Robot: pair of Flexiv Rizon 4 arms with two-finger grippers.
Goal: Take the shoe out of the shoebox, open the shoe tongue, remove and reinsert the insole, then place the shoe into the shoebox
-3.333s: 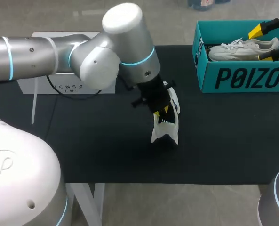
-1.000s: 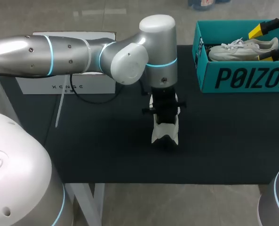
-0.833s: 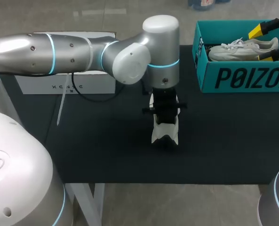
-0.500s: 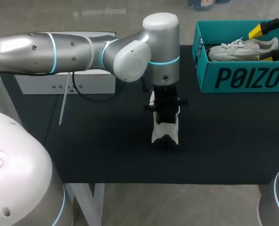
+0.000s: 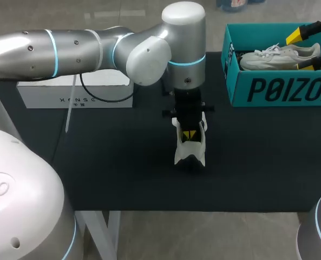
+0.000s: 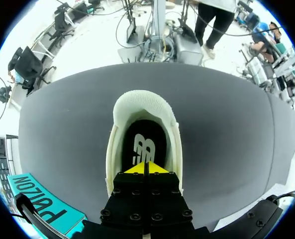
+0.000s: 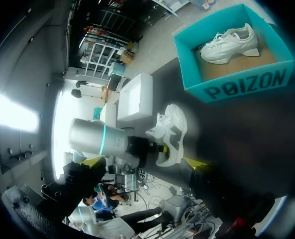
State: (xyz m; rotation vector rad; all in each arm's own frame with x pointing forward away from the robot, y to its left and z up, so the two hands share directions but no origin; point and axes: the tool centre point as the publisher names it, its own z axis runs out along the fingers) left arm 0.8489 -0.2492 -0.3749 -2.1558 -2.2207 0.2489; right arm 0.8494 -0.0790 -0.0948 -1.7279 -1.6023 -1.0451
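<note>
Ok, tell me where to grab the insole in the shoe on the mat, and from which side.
Probably best to pinch the insole at its heel end, coming straight down through the collar opening of the shoe. Only that rear part lies exposed; the rest is hidden under the left gripper.

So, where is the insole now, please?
Left wrist view: the insole lies inside the white shoe at the table's middle, just ahead of the left pincer.
</note>
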